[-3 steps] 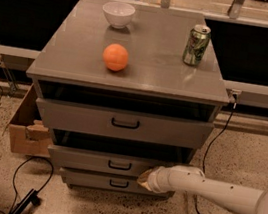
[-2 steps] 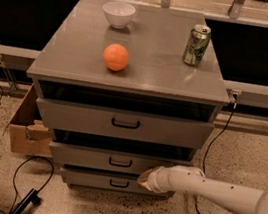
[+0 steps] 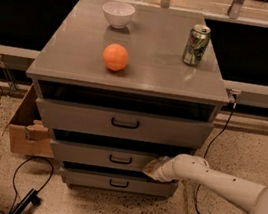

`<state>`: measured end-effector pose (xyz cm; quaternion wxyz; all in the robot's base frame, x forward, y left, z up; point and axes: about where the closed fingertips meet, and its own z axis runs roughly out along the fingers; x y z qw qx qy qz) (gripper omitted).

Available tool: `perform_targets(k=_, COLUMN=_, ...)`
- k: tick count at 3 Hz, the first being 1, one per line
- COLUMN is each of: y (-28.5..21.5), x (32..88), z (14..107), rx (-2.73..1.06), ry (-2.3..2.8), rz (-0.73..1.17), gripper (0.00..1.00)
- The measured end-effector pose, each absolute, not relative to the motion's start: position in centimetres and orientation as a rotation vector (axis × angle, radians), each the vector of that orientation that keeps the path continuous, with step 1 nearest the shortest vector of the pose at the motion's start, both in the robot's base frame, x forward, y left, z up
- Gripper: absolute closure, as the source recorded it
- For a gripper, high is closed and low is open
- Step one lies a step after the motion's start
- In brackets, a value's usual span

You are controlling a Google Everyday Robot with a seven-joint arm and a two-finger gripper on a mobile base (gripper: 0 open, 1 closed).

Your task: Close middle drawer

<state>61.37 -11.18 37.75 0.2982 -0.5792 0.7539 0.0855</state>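
The grey cabinet [image 3: 129, 73] has three drawer fronts. The middle drawer [image 3: 101, 156] has a flat grey front with a small black loop handle [image 3: 120, 159] and stands slightly out, with a dark gap above it. My gripper [image 3: 153, 168] is at the end of the white arm [image 3: 213, 180], which reaches in from the lower right. The gripper rests against the right part of the middle drawer's front. The top drawer [image 3: 121, 123] and the bottom drawer [image 3: 117, 182] also stand a little out.
On the cabinet top are a white bowl [image 3: 118, 14], an orange [image 3: 115, 57] and a green can [image 3: 196, 44]. A cardboard box [image 3: 26, 125] sits on the floor at the left. Cables [image 3: 22, 172] lie on the speckled floor.
The middle drawer front has moved a little inward. My gripper stays against its right part.
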Motion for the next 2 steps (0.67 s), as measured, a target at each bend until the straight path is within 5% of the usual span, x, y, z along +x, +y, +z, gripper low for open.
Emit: perform_targets(k=2, y=-8.1, x=54.6, z=38.2, rx=-1.608, ry=2.020, rz=0.384, gripper=1.00)
